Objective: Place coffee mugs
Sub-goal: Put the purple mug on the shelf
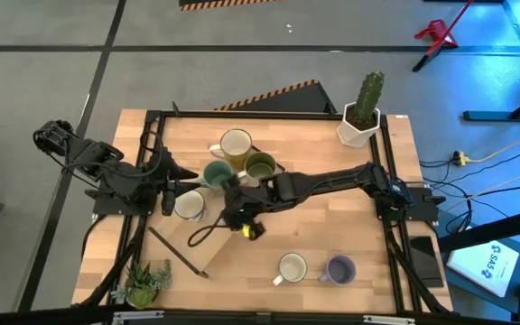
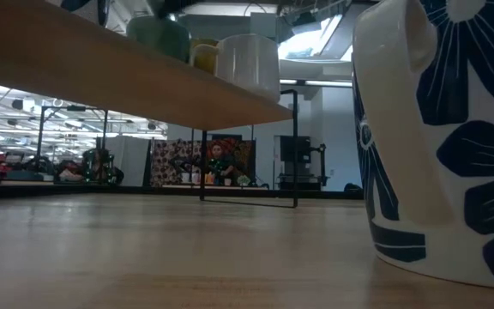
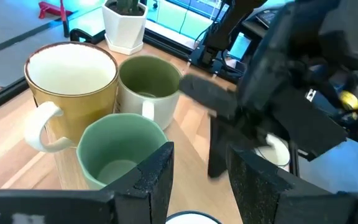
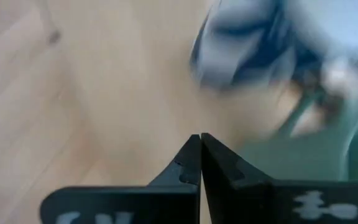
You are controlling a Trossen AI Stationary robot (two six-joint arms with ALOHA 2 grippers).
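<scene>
A wooden table [image 1: 332, 239] framed in black rails is seen from above, with both dark arms reaching in toward its middle; the right arm is stretched from the right edge across the table, its gripper [image 1: 235, 209] held well above the table near the centre, and in the right wrist view its two fingers are pressed together with nothing between them [image 4: 200, 158]; the left arm is extended from the left edge, its gripper [image 1: 171, 197] placed just beside a white mug with blue pattern [image 1: 189, 206], and in the left wrist view its fingers stand apart [image 3: 197, 171], no mug being held.

A potted cactus [image 1: 363, 110] in a white hexagonal pot is stood at the far right corner; a small green plant [image 1: 145, 282] is placed at the near left corner.

Three mugs are clustered far of centre: a yellow mug with white inside [image 1: 235, 145] [image 3: 72, 93], a white mug with olive-green inside [image 1: 260, 166] [image 3: 149, 87] and a teal green mug [image 1: 217, 174] [image 3: 122, 149], each touching or just beside the next; two more are set near the front edge, a white mug [image 1: 292, 268] and, to its right, a lavender mug [image 1: 339, 269].

A small yellow object [image 1: 250, 232] is seen near the right gripper; what it is cannot be told.
</scene>
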